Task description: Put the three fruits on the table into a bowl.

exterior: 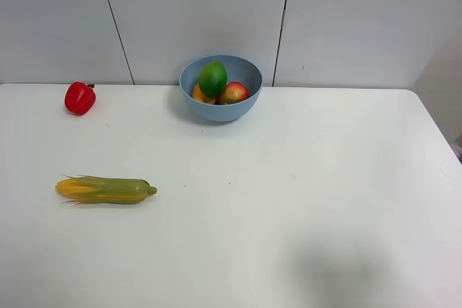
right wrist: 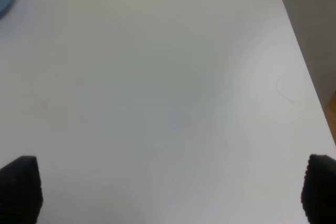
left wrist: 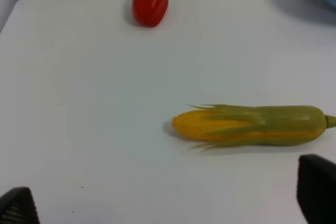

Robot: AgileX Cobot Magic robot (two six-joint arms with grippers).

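Overhead first: the bowl (exterior: 220,89) sits at twelve o'clock on the table (exterior: 303,200), hard against the back wall, and all three fruits are inside it. The lime (exterior: 213,78) rides on top at the bowl's eleven o'clock, the mango (exterior: 201,94) shows as an orange sliver below it at eight o'clock, and the apple (exterior: 233,92) lies at four o'clock, touching the lime. The pepper (exterior: 79,98) stands at ten o'clock on the table and the corn cob (exterior: 106,190) lies at eight o'clock, both well apart from the bowl. No arm shows in this view, only a soft shadow near five o'clock. By my reading the task looks finished.

From the left wrist, the left gripper (left wrist: 168,203) is spread wide and holds nothing; only its two dark fingertips (left wrist: 317,184) show, above bare table with the corn cob just beyond and the pepper farther off.

From the right wrist, the right gripper (right wrist: 170,187) is likewise spread and empty, over bare table, with a slice of the bowl's rim at the edge.

Should a fruit need shifting, they look light, rigid and glossy, so likely slippery. The lime, being round and uppermost, is best pinched across its middle; the mango, across its narrow width.
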